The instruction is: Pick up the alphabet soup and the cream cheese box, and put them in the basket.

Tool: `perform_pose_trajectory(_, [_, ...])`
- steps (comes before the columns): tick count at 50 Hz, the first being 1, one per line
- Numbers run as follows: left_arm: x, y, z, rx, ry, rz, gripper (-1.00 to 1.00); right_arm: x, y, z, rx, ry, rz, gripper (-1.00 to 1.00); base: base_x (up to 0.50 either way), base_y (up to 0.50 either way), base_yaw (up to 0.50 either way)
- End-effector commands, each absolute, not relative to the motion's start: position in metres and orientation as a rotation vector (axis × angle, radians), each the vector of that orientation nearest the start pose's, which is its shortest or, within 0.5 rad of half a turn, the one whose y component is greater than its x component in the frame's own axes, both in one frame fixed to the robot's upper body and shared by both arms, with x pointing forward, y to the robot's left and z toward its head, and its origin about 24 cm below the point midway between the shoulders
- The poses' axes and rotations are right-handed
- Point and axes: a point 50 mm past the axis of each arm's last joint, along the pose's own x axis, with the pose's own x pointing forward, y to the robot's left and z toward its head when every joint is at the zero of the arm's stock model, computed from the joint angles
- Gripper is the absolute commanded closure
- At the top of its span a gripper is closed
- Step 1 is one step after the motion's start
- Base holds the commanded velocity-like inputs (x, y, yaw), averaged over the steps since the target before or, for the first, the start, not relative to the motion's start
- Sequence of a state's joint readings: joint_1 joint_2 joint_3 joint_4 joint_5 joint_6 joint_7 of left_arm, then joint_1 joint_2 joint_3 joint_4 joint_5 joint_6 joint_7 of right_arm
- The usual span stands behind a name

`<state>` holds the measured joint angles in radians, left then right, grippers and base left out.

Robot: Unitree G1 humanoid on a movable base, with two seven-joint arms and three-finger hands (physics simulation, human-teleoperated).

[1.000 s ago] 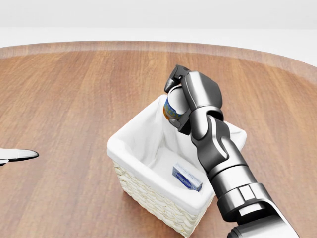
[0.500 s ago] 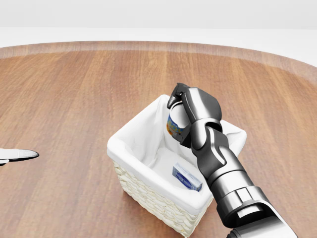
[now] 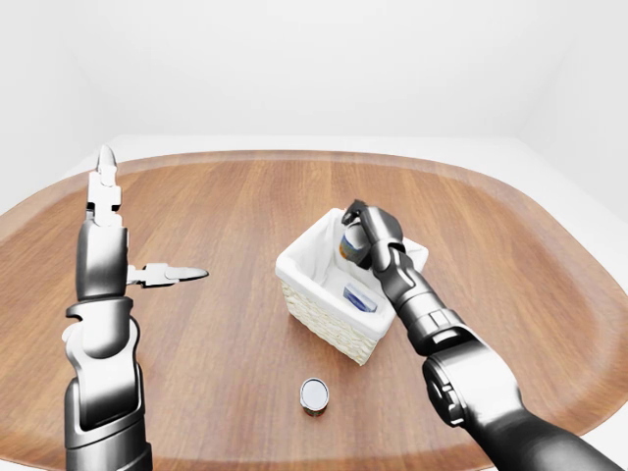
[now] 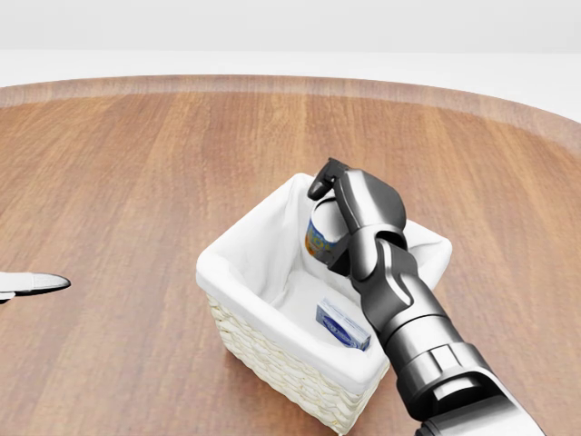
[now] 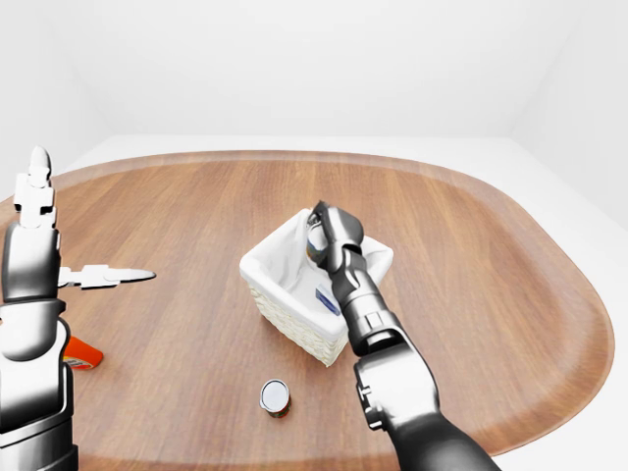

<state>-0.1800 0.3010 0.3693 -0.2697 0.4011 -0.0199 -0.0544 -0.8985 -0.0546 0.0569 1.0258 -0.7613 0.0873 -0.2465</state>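
Woven wicker basket (image 4: 272,354) – matt cloth lining; glossy wood table (image 4: 136,182).

bright even light, soft faint shadows, sharp render, no blur

Alphabet soup can (image 4: 320,238): upright, gripped inside the white-lined wicker basket (image 4: 238,272). Blue cream cheese box (image 4: 342,326): lying tilted on the basket's lining, near its bottom-right wall.

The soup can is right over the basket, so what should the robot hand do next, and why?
Probably lower a little more, then open. The right hand grips the alphabet soup just inside the basket rim, above the lining, with the cream cheese box already lying at the bottom.
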Motion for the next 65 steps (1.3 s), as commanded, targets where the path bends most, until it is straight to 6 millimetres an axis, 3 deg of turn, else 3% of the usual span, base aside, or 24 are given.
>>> perform_pose_trajectory(1, [0.252, 0.256, 0.181, 0.713, -0.435, 0.349, -1.0, 0.395, -0.107, 0.099, -0.967, -0.006, -0.049, -1.0, 0.0, 0.0, 0.0])
perform_pose_trajectory(16, [0.254, 0.256, 0.178, 0.712, -0.437, 0.347, -1.0, 0.391, -0.101, 0.109, -0.964, -0.073, -0.027, -1.0, 0.0, 0.0, 0.0])
perform_pose_trajectory(31, [0.254, 0.256, 0.179, 0.713, -0.436, 0.347, -1.0, 0.386, -0.09, 0.146, -0.979, -0.228, -0.009, -1.0, 0.0, 0.0, 0.0])
perform_pose_trajectory(41, [0.254, 0.256, 0.178, 0.714, -0.435, 0.346, -1.0, 0.38, -0.097, 0.186, -0.873, -0.405, -0.192, -1.0, 0.0, 0.0, 0.0])
perform_pose_trajectory(47, [0.253, 0.256, 0.179, 0.714, -0.435, 0.346, -1.0, 0.377, -0.102, 0.198, -0.837, -0.467, -0.273, -1.0, 0.0, 0.0, 0.0])
perform_pose_trajectory(52, [0.253, 0.256, 0.18, 0.713, -0.437, 0.346, -1.0, 0.376, -0.106, 0.201, -0.812, -0.491, -0.322, -1.0, 0.0, 0.0, 0.0])
perform_pose_trajectory(55, [0.253, 0.256, 0.18, 0.711, -0.438, 0.346, -1.0, 0.372, -0.117, 0.209, -0.738, -0.538, -0.457, -1.0, 0.0, 0.0, 0.0])
perform_pose_trajectory(59, [0.254, 0.255, 0.179, 0.71, -0.437, 0.341, -1.0, 0.369, -0.126, 0.208, -0.65, -0.532, -0.505, -1.0, 0.0, 0.0, 0.0])
perform_pose_trajectory(65, [0.253, 0.255, 0.179, 0.711, -0.436, 0.335, -1.0, 0.363, -0.134, 0.205, -0.651, -0.535, -0.525, -1.0, 0.0, 0.0, 0.0])
